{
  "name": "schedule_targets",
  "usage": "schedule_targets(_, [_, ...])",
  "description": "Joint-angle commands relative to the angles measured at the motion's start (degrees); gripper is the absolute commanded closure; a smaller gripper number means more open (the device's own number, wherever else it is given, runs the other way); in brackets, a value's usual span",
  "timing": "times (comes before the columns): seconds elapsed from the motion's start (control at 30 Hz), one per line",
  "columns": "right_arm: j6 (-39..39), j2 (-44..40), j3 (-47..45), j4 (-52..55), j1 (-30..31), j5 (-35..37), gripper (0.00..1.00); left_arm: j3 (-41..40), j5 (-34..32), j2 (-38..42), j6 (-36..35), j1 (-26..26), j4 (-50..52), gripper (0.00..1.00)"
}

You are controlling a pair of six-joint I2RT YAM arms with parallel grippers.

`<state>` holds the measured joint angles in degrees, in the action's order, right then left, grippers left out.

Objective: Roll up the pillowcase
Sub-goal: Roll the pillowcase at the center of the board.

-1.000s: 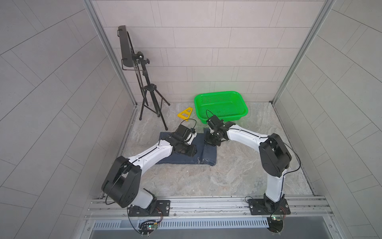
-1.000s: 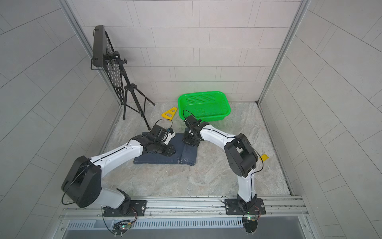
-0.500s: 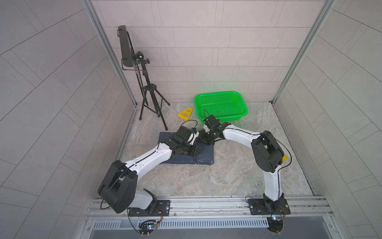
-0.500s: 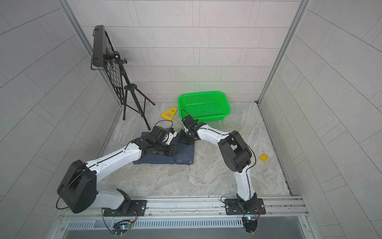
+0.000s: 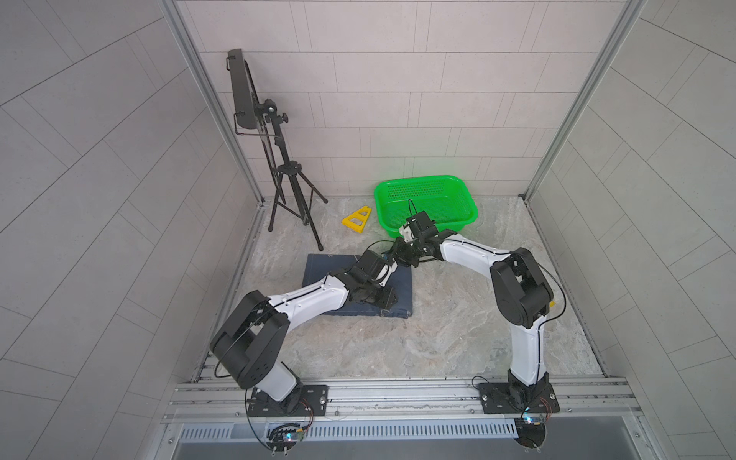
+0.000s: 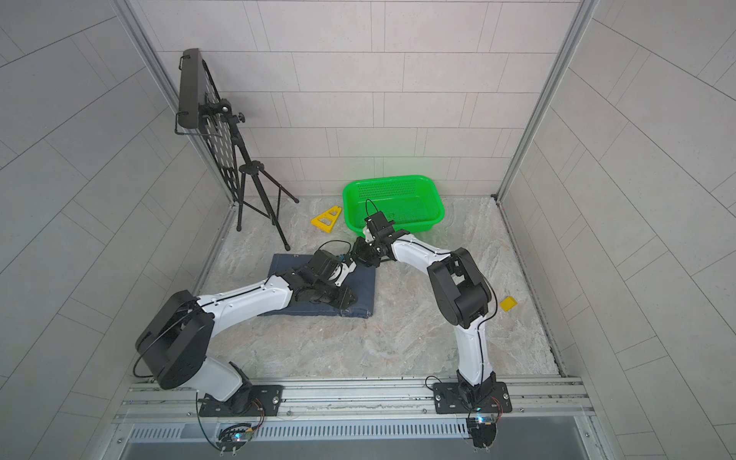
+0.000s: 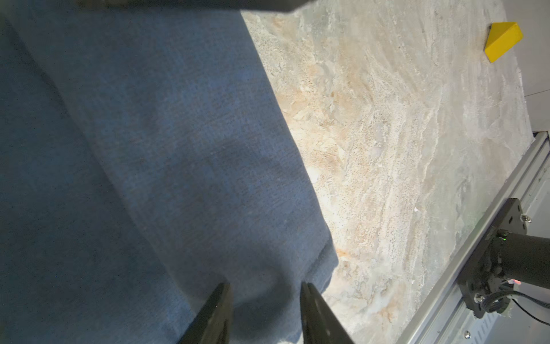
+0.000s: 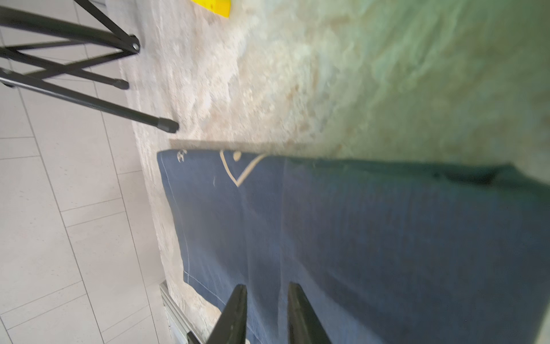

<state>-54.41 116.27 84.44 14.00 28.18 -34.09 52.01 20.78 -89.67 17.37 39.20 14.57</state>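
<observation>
Here I am, both arms reaching in over the pillowcase [image 5: 320, 271], which lies folded into a thick navy pad on the table [image 5: 438, 342], left of the middle and short of the green basket [image 5: 472, 201]. My left gripper [image 5: 386, 302] is down on its near right corner. In the wrist view that gripper [image 7: 265, 293] has its jaws partly apart, astride the plump rounded fold of the pillowcase [image 7: 178, 149] where it meets bare marble. The cloth fills the gap between the tips, but I cannot tell whether I am pinching it or only pressing on it. My right gripper [image 5: 396, 257] hangs at the far right corner, close by my left wrist. In its own blurred view the gripper [image 8: 268, 295] shows a narrow slot between the jaws, with nothing caught there, only the flat pillowcase [image 8: 372, 238] beyond with a white line drawing [image 8: 238, 171] near its edge. A tripod [image 5: 294, 199] and a yellow triangle [image 5: 357, 220] sit behind the pillowcase, and a yellow block [image 6: 508, 303] lies off to the right.
</observation>
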Motion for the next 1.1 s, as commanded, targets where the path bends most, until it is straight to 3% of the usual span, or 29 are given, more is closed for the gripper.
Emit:
schedule_targets(0.0, [1.6,2.4,0.0,-1.3,-1.0,0.9,0.74,-0.7,-2.0,-1.8,-3.2,0.1,1.0,0.56])
schedule_targets(0.53, [13.2,3.2,-6.6,1.5,-4.2,12.0,0.77,-0.9,-2.7,-4.7,-4.4,0.0,1.3,0.55])
schedule_targets(0.77, [14.4,0.8,-7.9,-0.1,-4.7,12.2,0.77,-0.6,-4.7,-8.4,-6.2,-0.1,1.4,0.55])
schedule_targets(0.9, [15.4,-4.1,-8.5,-0.4,-5.6,12.1,0.73,0.0,-4.9,-9.8,-6.8,-0.2,1.7,0.55])
schedule_targets(1.07, [16.3,-11.9,-13.5,-0.3,-6.7,9.0,0.61,3.2,-4.0,-8.2,-7.4,-0.3,5.0,0.55])
